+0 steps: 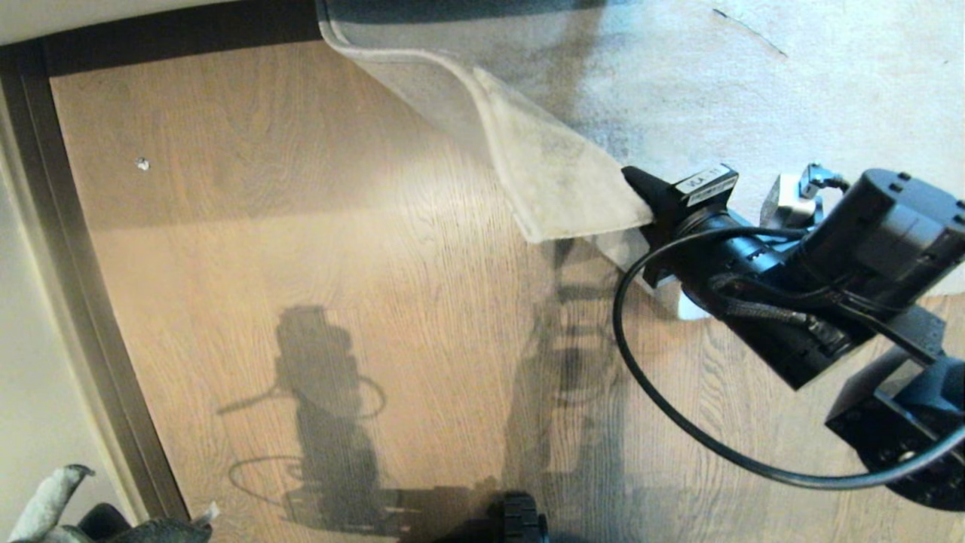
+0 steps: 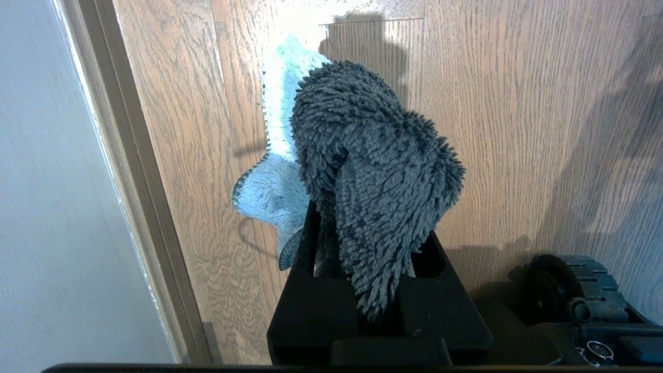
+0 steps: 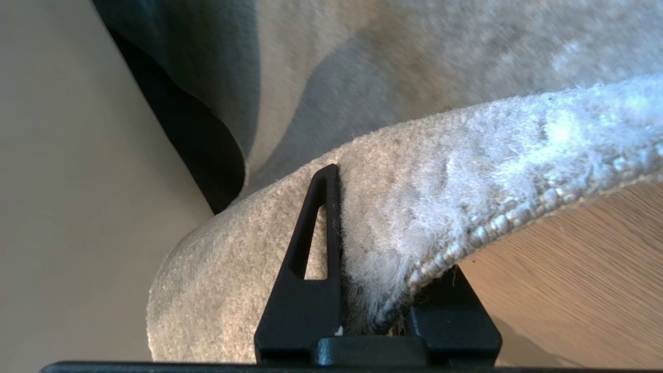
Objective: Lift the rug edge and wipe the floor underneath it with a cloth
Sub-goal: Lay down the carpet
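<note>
Right end effector (image 3: pixel 362 290) was clamped on the rug edge (image 3: pixel 414 243), one black finger (image 3: pixel 311 248) pressed against the pale backing and the other under the pile side, with the stitched border squeezed between them. Seen from my head, that end effector (image 1: pixel 641 192) met the corner of the rug edge (image 1: pixel 558 188) at the right, and the corner was raised off the floor (image 1: pixel 301 226), folded up so the beige underside faced out. From the grip the lifted strip ran back and to the left toward the dark skirting (image 1: pixel 188 34) by the wall, while the rest of the rug (image 1: pixel 754 90) lay flat beyond my right arm. A black cable (image 1: pixel 648 407) looped from the wrist over the planks. Bare wood-grain floor lay just beside and below the raised corner, crossed by the shadows of my arms.

Left end effector (image 2: pixel 362 290) was closed on the cloth (image 2: pixel 373 176), a fuzzy dark grey rag with a pale blue side, which bunched up out of the fingers above the floor (image 2: pixel 518 129) near the skirting (image 2: pixel 140 181). In the head view only a bit of this cloth (image 1: pixel 53 498) showed at the lower left corner, well apart from the rug.
</note>
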You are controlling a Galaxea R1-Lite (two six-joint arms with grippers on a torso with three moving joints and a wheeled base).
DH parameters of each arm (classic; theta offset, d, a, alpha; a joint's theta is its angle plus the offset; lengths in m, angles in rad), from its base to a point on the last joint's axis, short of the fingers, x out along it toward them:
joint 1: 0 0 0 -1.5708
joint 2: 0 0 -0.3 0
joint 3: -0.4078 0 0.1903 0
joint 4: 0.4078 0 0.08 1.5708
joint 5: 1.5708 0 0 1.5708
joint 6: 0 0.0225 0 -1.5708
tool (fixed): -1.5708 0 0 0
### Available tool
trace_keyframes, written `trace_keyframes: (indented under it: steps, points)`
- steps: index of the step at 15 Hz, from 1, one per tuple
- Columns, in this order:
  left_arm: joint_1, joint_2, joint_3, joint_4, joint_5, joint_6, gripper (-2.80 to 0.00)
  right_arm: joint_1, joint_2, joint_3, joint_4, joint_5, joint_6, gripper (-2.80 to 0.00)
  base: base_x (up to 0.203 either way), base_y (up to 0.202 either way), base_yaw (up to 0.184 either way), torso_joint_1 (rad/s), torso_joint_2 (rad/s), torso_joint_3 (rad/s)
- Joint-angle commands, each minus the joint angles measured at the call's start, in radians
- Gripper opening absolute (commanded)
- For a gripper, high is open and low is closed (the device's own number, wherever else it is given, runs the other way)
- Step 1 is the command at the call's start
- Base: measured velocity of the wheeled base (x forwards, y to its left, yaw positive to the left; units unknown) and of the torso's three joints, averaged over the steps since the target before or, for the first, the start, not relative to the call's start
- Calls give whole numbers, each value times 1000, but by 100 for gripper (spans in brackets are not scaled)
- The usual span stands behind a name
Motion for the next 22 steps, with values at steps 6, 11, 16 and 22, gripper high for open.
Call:
trace_keyframes:
  steps: [6,11,16,22]
  points:
    - [0,0,-1,-1,0,0,-280,0,69,44,-67,-5,7,0,0,0,0,0,0,0]
    - [0,0,0,-1,0,0,-280,24,111,66,-174,-3,18,0,0,0,0,0,0,0]
    - [0,0,0,-1,0,0,-280,116,108,116,-176,-5,49,0,0,0,0,0,0,0]
    - [0,0,0,-1,0,0,-280,264,143,176,-176,-7,70,0,0,0,0,0,0,0]
